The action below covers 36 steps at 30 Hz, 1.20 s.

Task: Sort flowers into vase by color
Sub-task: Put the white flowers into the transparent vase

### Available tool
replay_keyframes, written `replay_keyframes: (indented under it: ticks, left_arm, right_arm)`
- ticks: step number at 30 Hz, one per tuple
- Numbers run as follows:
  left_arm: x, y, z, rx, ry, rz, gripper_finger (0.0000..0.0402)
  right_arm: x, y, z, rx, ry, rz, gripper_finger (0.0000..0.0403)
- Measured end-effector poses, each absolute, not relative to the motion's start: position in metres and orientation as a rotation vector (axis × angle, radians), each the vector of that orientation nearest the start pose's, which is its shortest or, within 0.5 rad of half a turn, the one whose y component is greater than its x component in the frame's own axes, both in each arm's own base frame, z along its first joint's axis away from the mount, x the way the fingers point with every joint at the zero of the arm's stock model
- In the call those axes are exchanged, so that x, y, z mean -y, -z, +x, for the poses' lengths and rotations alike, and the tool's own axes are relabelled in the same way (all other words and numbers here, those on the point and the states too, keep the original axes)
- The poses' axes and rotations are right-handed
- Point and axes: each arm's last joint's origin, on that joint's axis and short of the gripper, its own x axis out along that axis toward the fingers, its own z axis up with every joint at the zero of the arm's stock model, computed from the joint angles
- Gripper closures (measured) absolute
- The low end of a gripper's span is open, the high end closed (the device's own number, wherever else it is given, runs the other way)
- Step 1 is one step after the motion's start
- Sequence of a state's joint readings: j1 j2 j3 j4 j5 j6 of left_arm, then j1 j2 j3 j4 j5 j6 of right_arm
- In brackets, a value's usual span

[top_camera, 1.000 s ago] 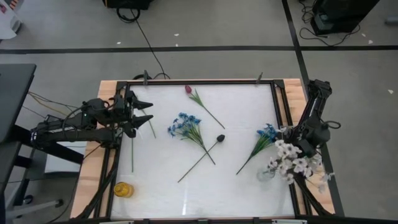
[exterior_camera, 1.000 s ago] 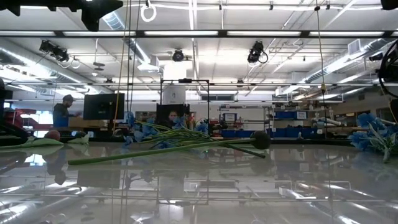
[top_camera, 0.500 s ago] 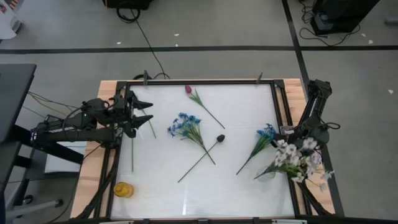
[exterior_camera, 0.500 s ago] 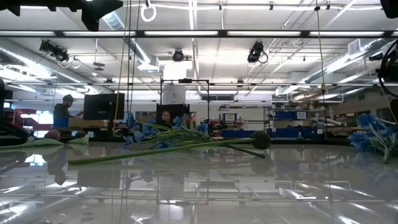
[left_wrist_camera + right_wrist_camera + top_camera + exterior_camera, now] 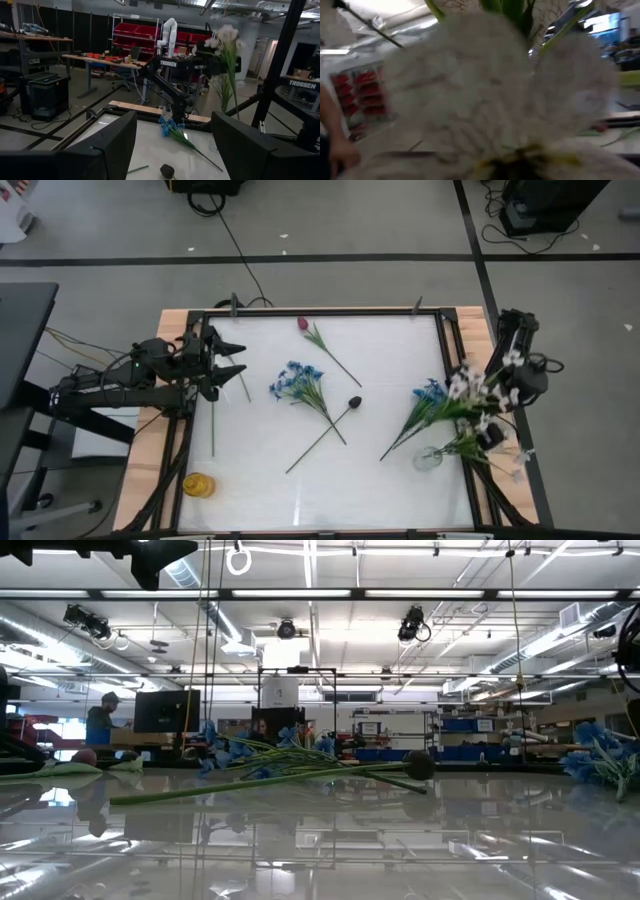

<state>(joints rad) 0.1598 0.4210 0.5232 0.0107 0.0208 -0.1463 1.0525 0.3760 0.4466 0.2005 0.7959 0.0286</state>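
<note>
Your right gripper sits over the table's right rim, gripping a white blossom spray (the petals fill the right wrist view, so the fingers are hidden; that it holds the spray is read from above). Just below it stands a clear glass vase with more white blossoms. Just inboard lies a blue bunch, stem angling toward the table's middle.

Farther toward the centre you have the blackish bud and a second blue bunch, stems crossing, with bare white table around them. A red-purple tulip lies near the far edge.

Your left gripper waits at the opposite rim, fingers spread wide. A loose green stem and a yellow vase lie near it.

Beyond: shelving, lights, a person at a screen.
</note>
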Motion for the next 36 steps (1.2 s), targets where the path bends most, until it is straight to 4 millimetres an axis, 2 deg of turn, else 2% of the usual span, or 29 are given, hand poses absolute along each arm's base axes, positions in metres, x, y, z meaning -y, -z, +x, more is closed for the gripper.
replay_keyframes:
  ticks: [4,12,16,22,24,29,34,36]
  left_arm:
    - [-0.017,-0.307,0.111,0.123,-0.130,-0.136,0.0141]
    - [-0.017,-0.307,0.111,0.123,-0.130,-0.136,0.0141]
    - [-0.017,-0.307,0.111,0.123,-0.130,-0.136,0.0141]
    - [-0.017,-0.307,0.111,0.123,-0.131,-0.136,0.0141]
    - [-0.017,-0.307,0.111,0.123,-0.130,-0.136,0.0141]
    - [-0.017,-0.307,0.111,0.122,-0.131,-0.136,0.0141]
    - [-0.017,-0.307,0.111,0.123,-0.131,-0.136,0.0141]
    - [-0.017,-0.307,0.111,0.122,-0.131,-0.136,0.0141]
  right_arm:
    - [-0.067,-0.322,0.066,0.173,-0.134,0.270,0.0395]
    - [-0.040,-0.350,0.056,0.072,0.305,0.200,0.0396]
    - [-0.033,-0.352,0.052,0.047,0.495,0.175,0.0396]
    - [-0.026,-0.348,0.049,0.051,0.542,0.186,0.0396]
    - [-0.025,-0.345,0.048,0.052,0.503,0.184,0.0396]
    - [-0.023,-0.338,0.043,0.057,0.154,0.302,0.0396]
    - [-0.023,-0.324,0.037,-0.109,-0.178,0.381,0.0396]
    - [-0.025,-0.319,0.036,-0.171,-0.249,0.367,0.0396]
